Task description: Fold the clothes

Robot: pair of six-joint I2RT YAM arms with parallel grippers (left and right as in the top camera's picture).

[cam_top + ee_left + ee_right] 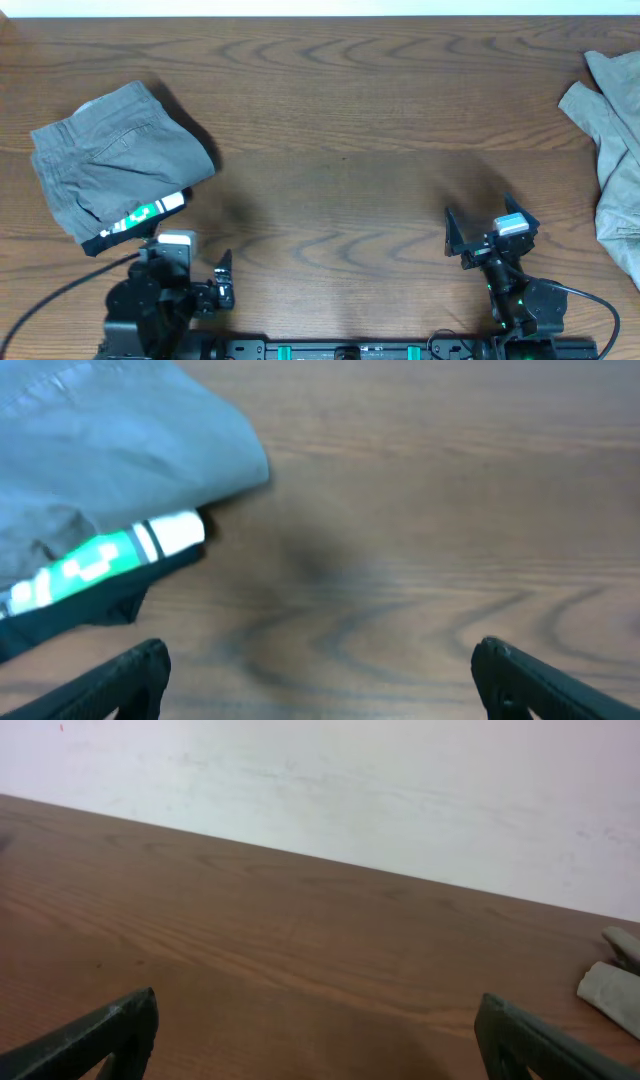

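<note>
Standing open and empty, left gripper (320, 656) near folded grey cotton shorts (120, 155); right gripper (315, 1005) should probably fetch crumpled grey garment (615, 150) to its right.

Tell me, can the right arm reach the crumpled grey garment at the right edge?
Probably yes: the right gripper stands open, and only bare table lies between it and the crumpled grey garment.

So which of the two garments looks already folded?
The grey shorts on the left: a compact bundle with a green-and-white band at its near edge. The pale garment on the far right lies loose and rumpled.
</note>
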